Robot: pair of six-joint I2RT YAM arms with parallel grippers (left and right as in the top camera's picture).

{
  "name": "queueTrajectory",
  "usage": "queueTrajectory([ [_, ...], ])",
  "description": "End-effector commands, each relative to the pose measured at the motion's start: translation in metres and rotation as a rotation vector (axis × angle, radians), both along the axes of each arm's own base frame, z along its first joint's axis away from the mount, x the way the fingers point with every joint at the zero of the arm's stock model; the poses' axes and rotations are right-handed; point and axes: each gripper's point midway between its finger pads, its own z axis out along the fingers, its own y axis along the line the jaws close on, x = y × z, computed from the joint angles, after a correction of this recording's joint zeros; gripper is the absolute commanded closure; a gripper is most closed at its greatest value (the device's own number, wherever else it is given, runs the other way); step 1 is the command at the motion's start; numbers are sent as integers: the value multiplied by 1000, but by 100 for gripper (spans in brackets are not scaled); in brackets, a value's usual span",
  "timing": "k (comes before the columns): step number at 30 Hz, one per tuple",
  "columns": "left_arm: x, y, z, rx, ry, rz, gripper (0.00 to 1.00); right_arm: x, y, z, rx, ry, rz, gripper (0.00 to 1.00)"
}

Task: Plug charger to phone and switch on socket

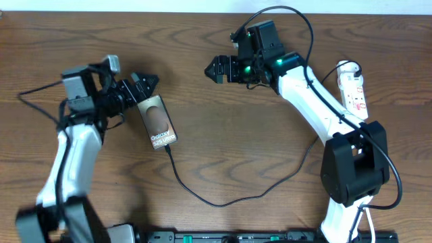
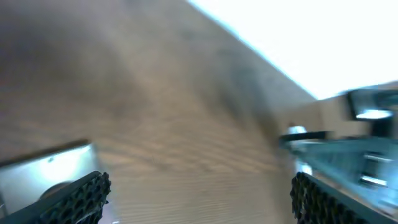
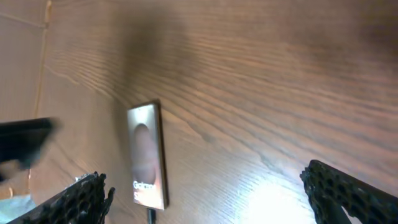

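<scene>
The work surface is a dark brown wood-grain table (image 1: 81, 27) that fills nearly the whole overhead view; a narrow pale strip (image 1: 378, 3) runs along the upper edge. In the left wrist view the grain is motion-blurred, and a bright white area occupies the upper right corner.

The phone (image 1: 160, 123) lies flat, left of centre, tilted, with its "Galaxy S25 Ultra" lettering toward its lower end. The charger (image 1: 202, 199) meets the lower short edge of the phone, loops toward the lower centre, then rises to the right. Whether the plug tip is fully seated cannot be determined.

The socket (image 1: 354, 91), a white power strip, lies at the right edge, well apart from the phone. Its switch position cannot be read.

The left gripper (image 1: 147, 82) sits just beside the upper end of the phone, jaws spread wide, holding nothing. The right gripper (image 1: 210, 68) is in the upper centre, pointing left, jaws likewise spread wide and empty.
</scene>
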Motion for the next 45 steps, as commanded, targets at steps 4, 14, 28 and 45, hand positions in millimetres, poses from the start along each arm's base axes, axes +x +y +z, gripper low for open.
queueTrajectory([
  [4,-22,-9,79,43,-232,-46,5,9,-61,51,-35,-33,-141,1],
  [14,-37,-12,109,64,-318,-46,5,-10,-208,144,-204,-184,-541,1],
  [28,-37,-13,108,68,-313,-48,5,-71,-395,122,-519,-3,-978,1],
  [45,-39,-13,102,64,-287,-50,5,-45,-440,16,-91,-30,-432,1],
])
